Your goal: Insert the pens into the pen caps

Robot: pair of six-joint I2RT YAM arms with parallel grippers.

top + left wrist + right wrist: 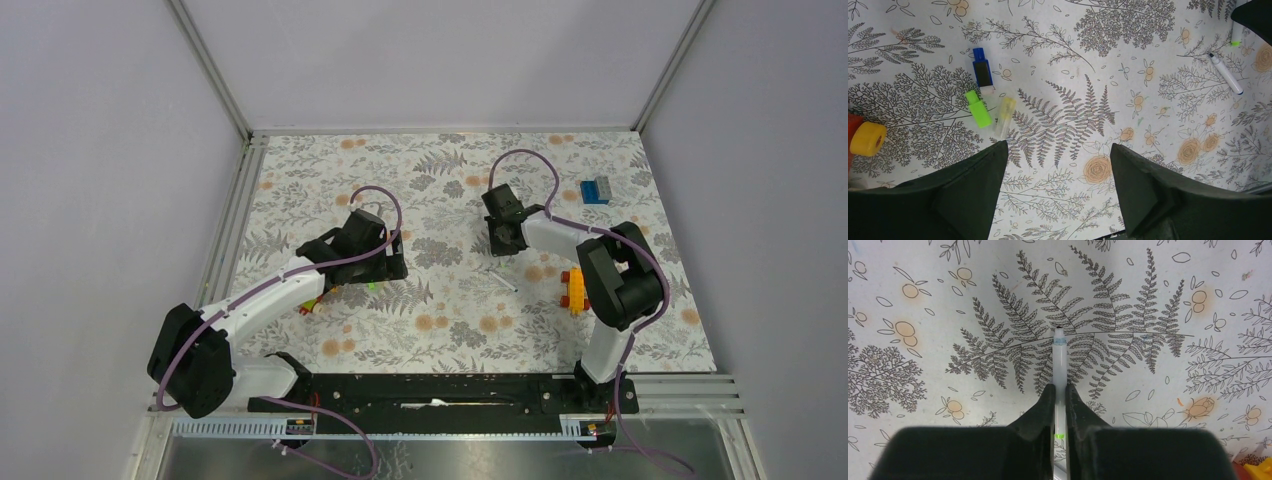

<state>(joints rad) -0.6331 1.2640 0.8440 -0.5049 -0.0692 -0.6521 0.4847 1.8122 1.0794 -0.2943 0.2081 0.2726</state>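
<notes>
Over the floral tablecloth (400, 335) we watch the right gripper (1060, 391) clamp a white pen (1060, 360) tip-outward for capping, left gripper (1058, 147) hovering wide open, empty, above the green cap (978, 108) and blue cap (982, 71)

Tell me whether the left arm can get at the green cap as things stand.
Probably yes. The left gripper hovers open, and the green cap lies uncovered just ahead; the yellowish tube close beside that cap may crowd the grip.
</notes>
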